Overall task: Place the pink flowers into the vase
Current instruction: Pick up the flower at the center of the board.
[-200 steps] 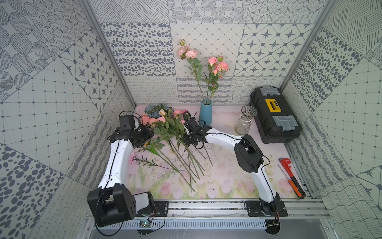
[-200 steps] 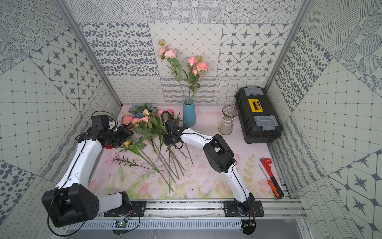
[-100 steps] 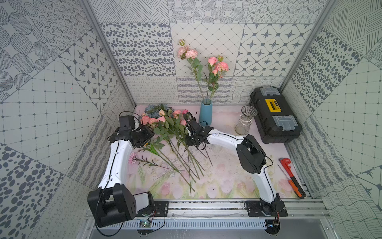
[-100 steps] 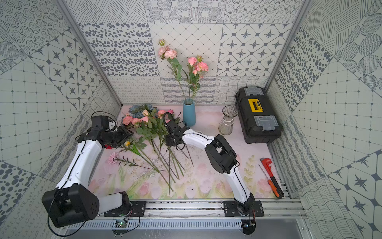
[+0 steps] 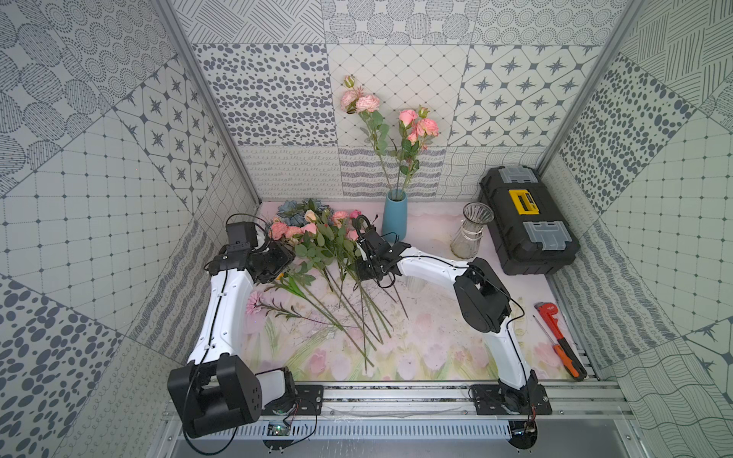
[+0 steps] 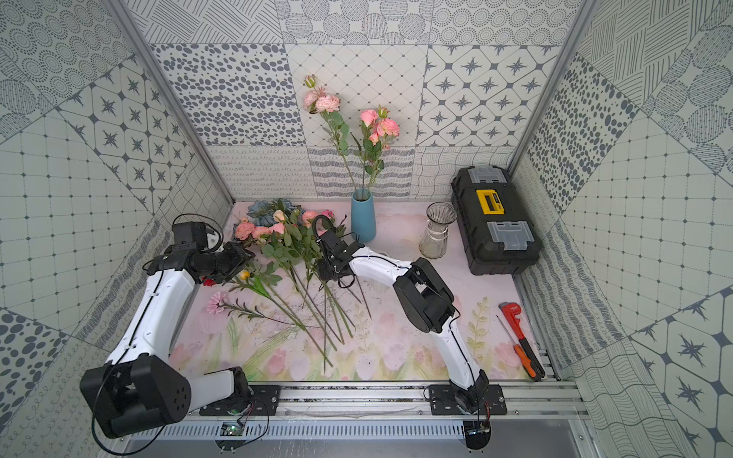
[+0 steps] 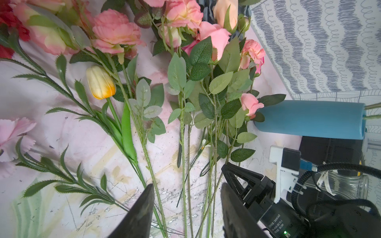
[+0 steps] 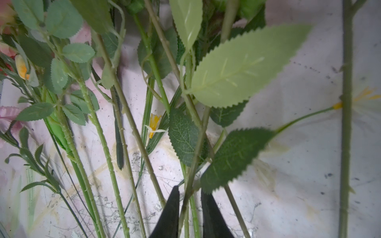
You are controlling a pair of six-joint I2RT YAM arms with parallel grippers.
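Now: pickup step. The right claw (image 8: pixel 189 192) is part open around a stem (image 8: pixel 186 197) of the pink flowers (image 5: pixel 301 232), heaped on the mat (image 5: pixel 436 337) near the blue vase (image 5: pixel 394 216). The left claw (image 7: pixel 187 184) hangs released. Next move likely needs lifting clear of tangled neighbours, uprighting, then threading the narrow mouth.

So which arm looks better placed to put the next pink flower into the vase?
Probably right: the right hand is part open around a leafy stem, close to the blue vase. The left hand hangs open, gripping nothing.
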